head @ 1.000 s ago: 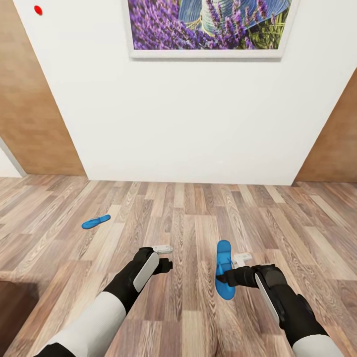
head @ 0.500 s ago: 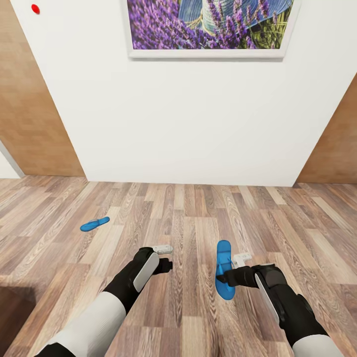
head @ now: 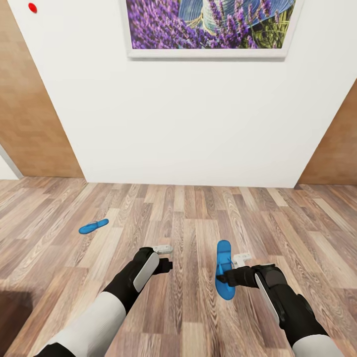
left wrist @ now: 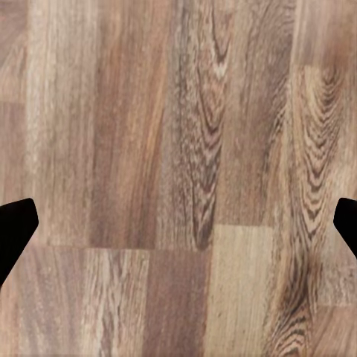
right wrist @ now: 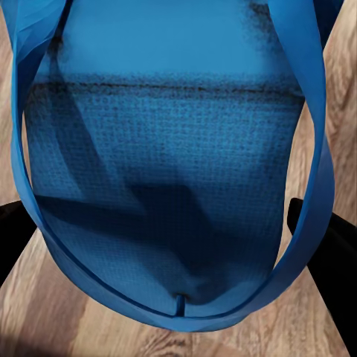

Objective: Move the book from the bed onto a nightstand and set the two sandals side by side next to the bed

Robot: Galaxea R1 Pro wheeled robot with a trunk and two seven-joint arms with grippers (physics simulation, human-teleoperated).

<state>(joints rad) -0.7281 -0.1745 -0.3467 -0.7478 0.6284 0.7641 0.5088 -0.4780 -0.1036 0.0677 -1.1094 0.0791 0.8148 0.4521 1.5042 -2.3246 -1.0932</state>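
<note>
My right gripper (head: 225, 276) is shut on one bright blue sandal (head: 224, 267), held above the wood floor with its length pointing away from me. In the right wrist view the sandal's sole and strap (right wrist: 175, 163) sit between the two dark fingers (right wrist: 327, 249). The other sandal (head: 93, 226) lies flat on the floor to the far left, well away from both arms. My left gripper (head: 167, 258) hangs open over bare planks, its fingertips (left wrist: 15, 230) wide apart with nothing between them. The book, bed and nightstand are out of view.
A white wall (head: 198, 124) with a framed lavender picture (head: 208, 25) stands straight ahead. Brown wooden doors flank it at the left (head: 29, 114) and right (head: 334, 148). A dark brown shape (head: 12, 307) shows at the lower left corner. Wood-plank floor (head: 188, 213) stretches ahead.
The whole picture has shifted slightly, so the camera has moved. Both arms keep their pose and the right gripper still holds the sandal.
</note>
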